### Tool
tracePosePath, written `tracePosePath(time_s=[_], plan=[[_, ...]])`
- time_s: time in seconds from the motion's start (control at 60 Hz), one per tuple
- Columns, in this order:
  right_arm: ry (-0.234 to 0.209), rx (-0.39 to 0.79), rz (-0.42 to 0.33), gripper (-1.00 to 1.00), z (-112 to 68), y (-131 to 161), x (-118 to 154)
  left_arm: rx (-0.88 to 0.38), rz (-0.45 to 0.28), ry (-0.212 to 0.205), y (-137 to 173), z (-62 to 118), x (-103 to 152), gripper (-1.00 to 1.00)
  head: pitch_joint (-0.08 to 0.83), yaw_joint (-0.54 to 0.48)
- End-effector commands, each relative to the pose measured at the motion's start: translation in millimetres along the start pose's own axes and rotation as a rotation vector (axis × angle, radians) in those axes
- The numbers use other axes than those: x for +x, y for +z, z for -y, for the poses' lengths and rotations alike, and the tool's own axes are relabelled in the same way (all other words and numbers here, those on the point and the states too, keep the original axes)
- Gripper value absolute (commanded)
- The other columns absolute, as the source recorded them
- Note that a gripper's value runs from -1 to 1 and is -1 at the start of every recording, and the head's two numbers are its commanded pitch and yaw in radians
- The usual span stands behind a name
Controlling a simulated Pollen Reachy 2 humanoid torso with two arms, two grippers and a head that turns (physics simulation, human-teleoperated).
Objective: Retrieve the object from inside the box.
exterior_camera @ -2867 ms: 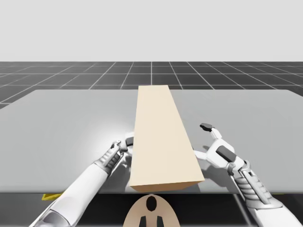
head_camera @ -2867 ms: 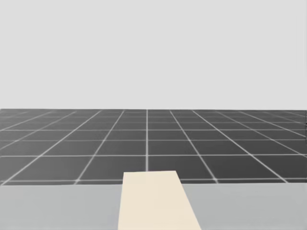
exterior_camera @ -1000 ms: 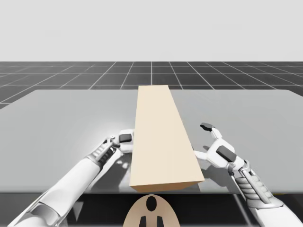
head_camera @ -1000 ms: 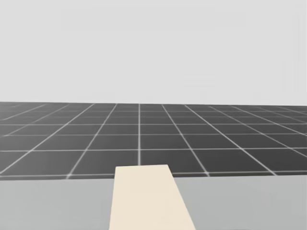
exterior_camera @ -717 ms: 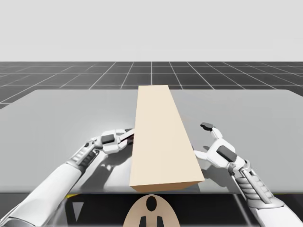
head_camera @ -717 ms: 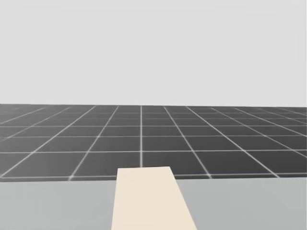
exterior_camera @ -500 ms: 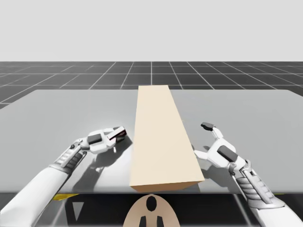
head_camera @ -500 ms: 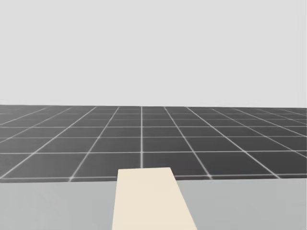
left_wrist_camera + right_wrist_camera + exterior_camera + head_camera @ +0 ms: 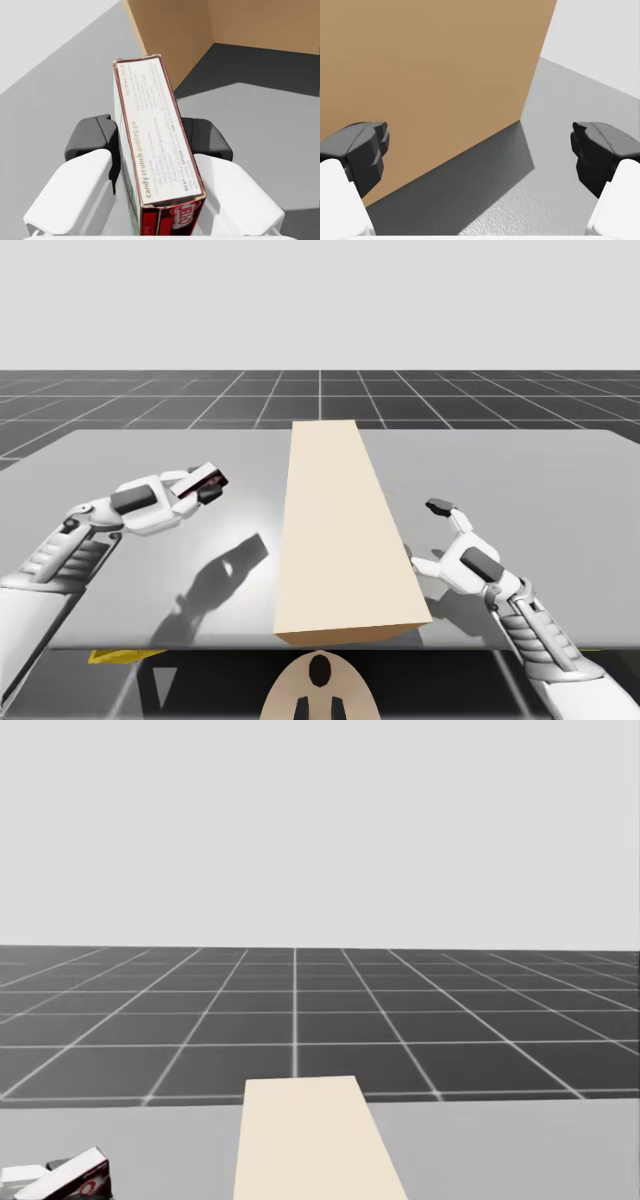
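Note:
A long tan box (image 9: 340,530) lies along the middle of the grey table (image 9: 560,480); its far end appears in the head view (image 9: 310,1140). My left gripper (image 9: 208,484) hangs above the table to the left of the tan box, shut on a small red-and-white carton (image 9: 207,479). In the left wrist view the carton (image 9: 150,150) stands on edge between both dark pads (image 9: 95,137), with the tan box's open brown side (image 9: 200,35) ahead. The carton's corner (image 9: 75,1178) shows low in the head view. My right gripper (image 9: 430,537) is open beside the tan box's right wall (image 9: 420,75), nothing between its fingers.
The left arm's shadow (image 9: 215,575) falls on the table between the gripper and the tan box. A yellow strip (image 9: 110,654) lies under the table's front left edge. Dark gridded floor (image 9: 150,400) spreads beyond the table's far edge.
My left arm has drawn back from the tan box's left side and risen leftward, carrying the red-and-white carton. My head has turned slightly. The right arm has stayed nearly still.

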Motion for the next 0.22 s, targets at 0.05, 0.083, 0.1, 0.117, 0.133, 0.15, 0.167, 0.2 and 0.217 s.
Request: tracePosePath(time_s=[0.05, 0.083, 0.1, 0.117, 0.133, 0.15, 0.167, 0.2, 0.217], plan=[[-0.006, -0.005, -0.009, -1.0, 0.6, -0.7, -0.8, 0.048, 0.067, -0.14, 7.9, -22.6, 78.4, 1.0, 0.0, -0.06], [-0.006, -0.007, -0.009, -1.0, 0.9, -0.6, -0.8, 0.05, 0.074, -0.155, 8.4, -23.2, 89.5, 1.0, 0.0, -0.06], [-0.006, -0.008, -0.009, -1.0, 1.1, -0.6, -0.7, 0.05, 0.077, -0.159, 8.3, -23.3, 92.8, 1.0, 0.0, -0.06], [-0.007, -0.008, -0.01, -1.0, 1.3, -0.5, -0.6, 0.052, 0.082, -0.169, 8.4, -23.2, 99.5, 1.0, -0.001, -0.06], [-0.008, -0.01, -0.011, -1.0, 1.5, -0.5, -0.6, 0.053, 0.085, -0.18, 8.4, -22.8, 105.8, 1.0, -0.001, -0.06], [-0.009, -0.011, -0.012, -1.0, 1.7, -0.4, -0.5, 0.054, 0.087, -0.184, 8.1, -22.6, 108.6, 1.0, -0.002, -0.06], [-0.01, -0.012, -0.013, -1.0, 1.8, -0.4, -0.5, 0.054, 0.09, -0.193, 7.7, -22.2, 114.4, 1.0, -0.002, -0.06], [-0.012, -0.013, -0.013, -1.0, 2.1, -0.3, -0.5, 0.056, 0.092, -0.207, 6.8, -21.3, 122.3, 1.0, -0.001, -0.06], [-0.013, -0.013, -0.014, -1.0, 2.2, -0.3, -0.6, 0.056, 0.091, -0.214, 6.3, -21.4, 124.5, 1.0, -0.001, -0.06]])
